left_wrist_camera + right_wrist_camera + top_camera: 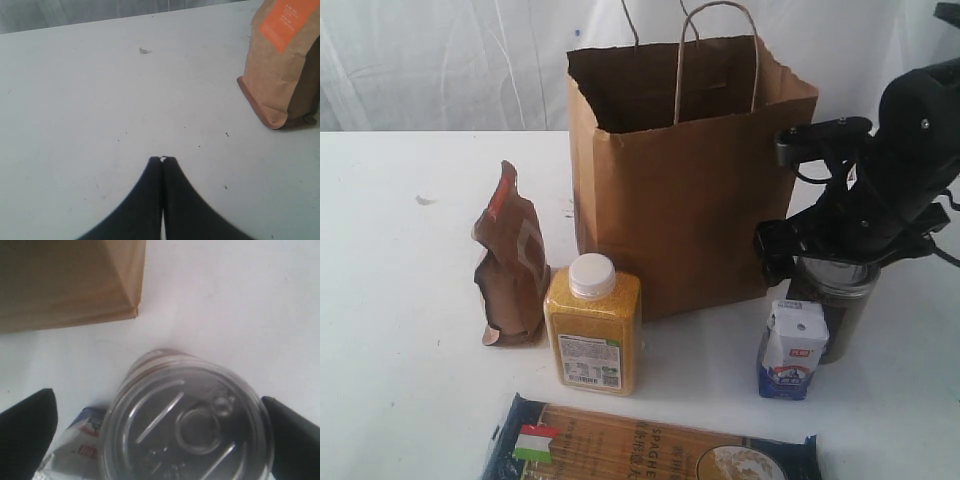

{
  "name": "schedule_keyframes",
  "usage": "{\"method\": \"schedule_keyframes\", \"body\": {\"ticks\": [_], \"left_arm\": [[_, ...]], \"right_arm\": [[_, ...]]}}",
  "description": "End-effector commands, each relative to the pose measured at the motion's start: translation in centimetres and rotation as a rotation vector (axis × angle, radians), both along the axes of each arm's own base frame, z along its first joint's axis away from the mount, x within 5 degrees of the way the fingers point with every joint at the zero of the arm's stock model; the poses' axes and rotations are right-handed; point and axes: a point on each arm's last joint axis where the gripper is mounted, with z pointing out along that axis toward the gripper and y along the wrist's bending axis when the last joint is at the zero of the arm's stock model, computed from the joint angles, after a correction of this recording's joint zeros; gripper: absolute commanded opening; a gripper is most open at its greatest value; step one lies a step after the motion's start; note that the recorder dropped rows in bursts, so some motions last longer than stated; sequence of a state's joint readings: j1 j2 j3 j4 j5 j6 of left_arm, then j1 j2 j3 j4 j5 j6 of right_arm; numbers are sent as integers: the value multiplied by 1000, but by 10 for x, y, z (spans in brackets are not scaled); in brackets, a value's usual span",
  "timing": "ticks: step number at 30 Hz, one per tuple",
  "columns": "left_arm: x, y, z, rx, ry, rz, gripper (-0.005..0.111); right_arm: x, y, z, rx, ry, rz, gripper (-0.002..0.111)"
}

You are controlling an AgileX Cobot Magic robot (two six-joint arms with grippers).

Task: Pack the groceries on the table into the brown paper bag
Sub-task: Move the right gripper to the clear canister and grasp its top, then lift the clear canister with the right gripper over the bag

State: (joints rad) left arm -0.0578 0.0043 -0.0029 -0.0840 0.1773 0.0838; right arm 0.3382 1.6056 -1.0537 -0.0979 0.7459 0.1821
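Though only its wrist view shows it, the left gripper point(163, 160) is pressed together over the table point(75, 100); beside the brown paper bag point(690, 190), the right gripper point(157, 410) stands spread either side of the silver-lidded dark jar point(840, 310).

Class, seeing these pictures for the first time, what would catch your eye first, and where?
The tall brown paper bag stands open at the back of the white table. To its right, the black right hand hangs open over a silver-lidded dark jar; a yellow white-capped bottle stands in front.
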Motion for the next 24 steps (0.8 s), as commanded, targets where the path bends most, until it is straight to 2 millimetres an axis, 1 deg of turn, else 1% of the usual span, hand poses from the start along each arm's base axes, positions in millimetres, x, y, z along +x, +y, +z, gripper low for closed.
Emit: {"method": "schedule_keyframes", "body": {"ticks": [1,4,5,6,8,10,13,16,18,20,24], "left_arm": [[0,0,0,-5,-7,-5,0],[0,0,0,-5,-7,-5,0],[0,0,0,-5,-7,-5,0],[0,0,0,-5,-7,-5,0],[0,0,0,-5,-7,-5,0],[0,0,0,-5,-7,-5,0],[0,0,0,-5,-7,-5,0],[0,0,0,-5,-7,-5,0],[0,0,0,-5,-7,-5,0],[0,0,0,-5,-7,-5,0],[0,0,0,-5,-7,-5,0]], "right_arm": [[7,-2,-7,-13,1,1,100],[9,-2,-12,-24,10,17,96],[9,-2,-12,-24,12,17,93],[9,-2,-13,-25,14,17,88],[9,-2,-13,-26,13,18,70],[8,-2,-13,-29,20,17,49],[6,-3,-12,-39,39,16,23],[5,-5,-8,-51,29,24,6],[3,-5,-4,-50,20,25,0],[1,-6,4,-44,-5,28,0],[-8,-9,27,-22,-73,26,0]]}}
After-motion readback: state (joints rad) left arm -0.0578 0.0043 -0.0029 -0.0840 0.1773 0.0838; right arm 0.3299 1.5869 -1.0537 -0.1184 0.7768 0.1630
